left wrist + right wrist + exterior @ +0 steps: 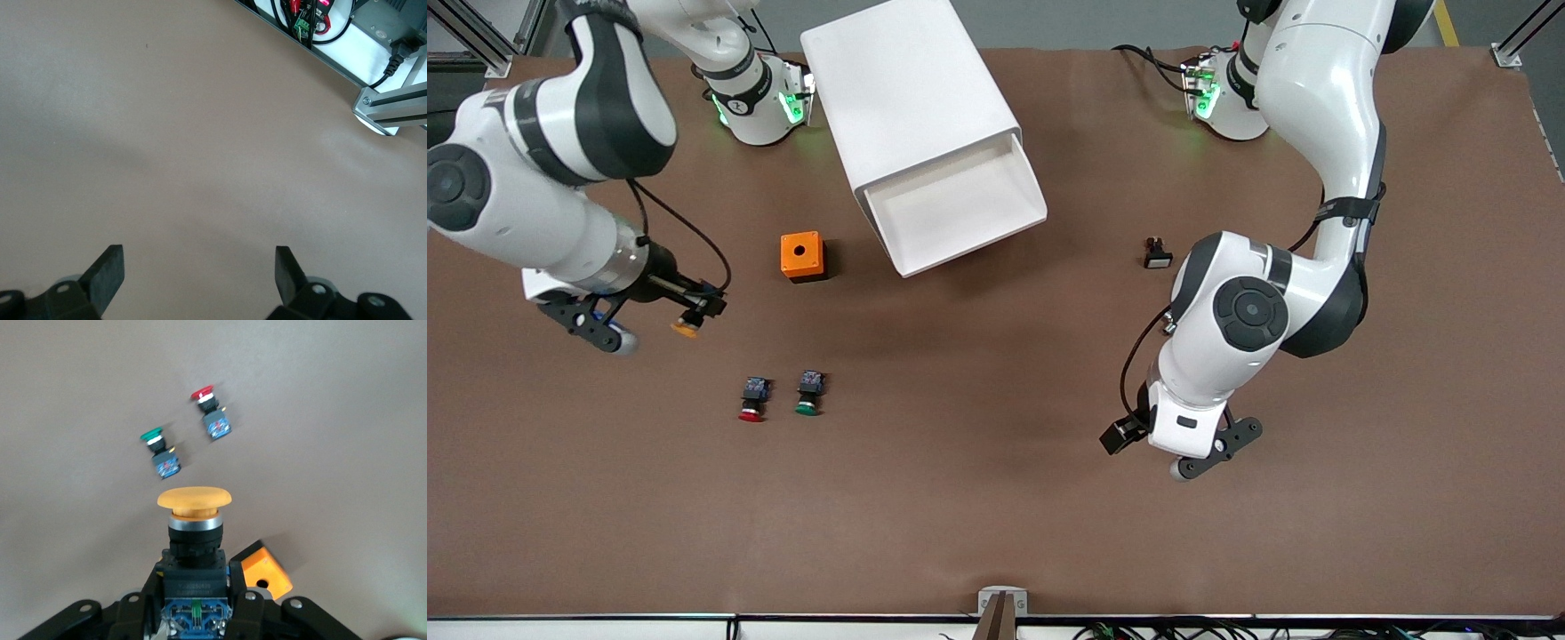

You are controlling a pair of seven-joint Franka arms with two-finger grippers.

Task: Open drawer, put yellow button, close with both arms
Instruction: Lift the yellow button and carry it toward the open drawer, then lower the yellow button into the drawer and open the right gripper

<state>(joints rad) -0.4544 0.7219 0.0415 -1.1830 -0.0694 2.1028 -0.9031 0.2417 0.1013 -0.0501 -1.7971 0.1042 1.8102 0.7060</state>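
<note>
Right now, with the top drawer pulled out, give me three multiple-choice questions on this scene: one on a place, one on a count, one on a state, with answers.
1. Where does the orange box sit?
A. In the drawer
B. On the table beside the drawer, toward the right arm's end
C. Between the red and green buttons

2. How many push buttons lie on the table unheld?
A. Two
B. Three
C. Four

3. What is the right gripper doing?
A. Open over bare table
B. Shut on the yellow button
C. Shut on the drawer front

Answers: B, the box stands next to the open drawer. A, only the red button and green button lie there. B, the right wrist view shows its fingers clamping the button's body.
</note>
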